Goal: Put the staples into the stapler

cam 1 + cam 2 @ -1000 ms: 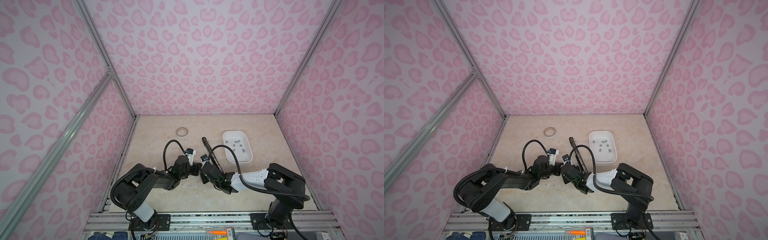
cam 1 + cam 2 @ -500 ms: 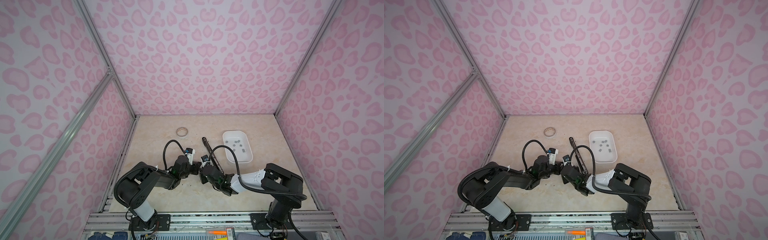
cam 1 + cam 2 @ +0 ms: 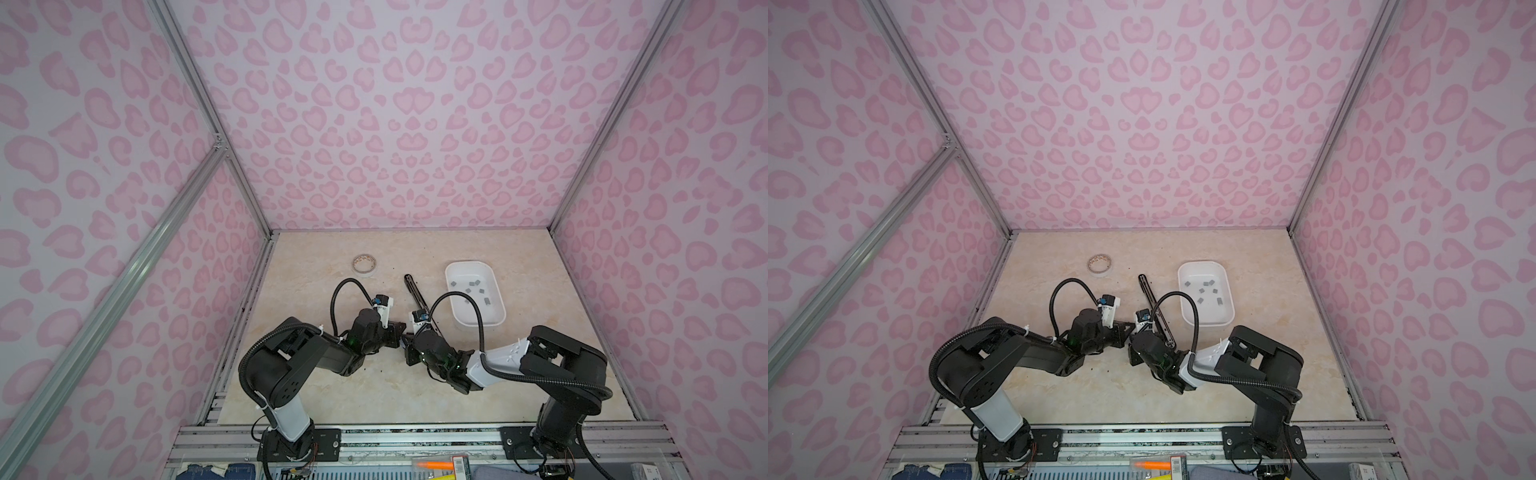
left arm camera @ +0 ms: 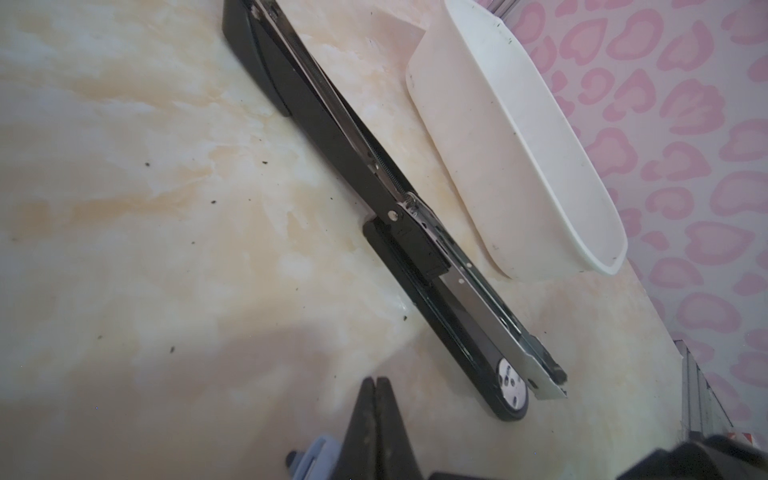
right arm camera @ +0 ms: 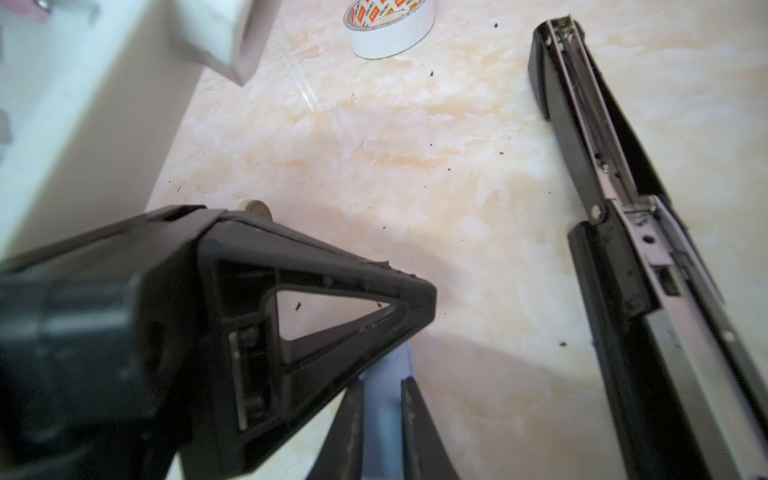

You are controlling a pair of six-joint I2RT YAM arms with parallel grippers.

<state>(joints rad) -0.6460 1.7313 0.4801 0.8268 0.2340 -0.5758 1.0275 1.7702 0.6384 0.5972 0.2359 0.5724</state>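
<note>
The black stapler [image 3: 415, 293] [image 3: 1150, 293] lies opened out flat mid-table, its metal channel [image 4: 478, 291] [image 5: 623, 257] facing up. The staples [image 3: 473, 286] [image 3: 1208, 289] are small grey strips in the white tray [image 3: 478, 330] [image 3: 1208, 322] to its right. My left gripper [image 3: 401, 332] [image 4: 376, 380] is shut and empty, low over the table near the stapler's near end. My right gripper [image 3: 409, 353] [image 5: 383, 384] meets it tip to tip, shut on a pale blue object [image 5: 384, 399] whose end shows beside the left fingers [image 4: 316, 453]. What that object is I cannot tell.
A white tape roll [image 3: 364, 264] [image 3: 1099, 264] [image 5: 388, 29] lies at the back left. The tray's side wall [image 4: 519, 166] runs close along the stapler. Dark specks dot the marble table. Pink patterned walls enclose three sides.
The right gripper's jaws have narrowed onto the pale blue object and that arm has edged slightly right. The left gripper has stayed shut and almost still.
</note>
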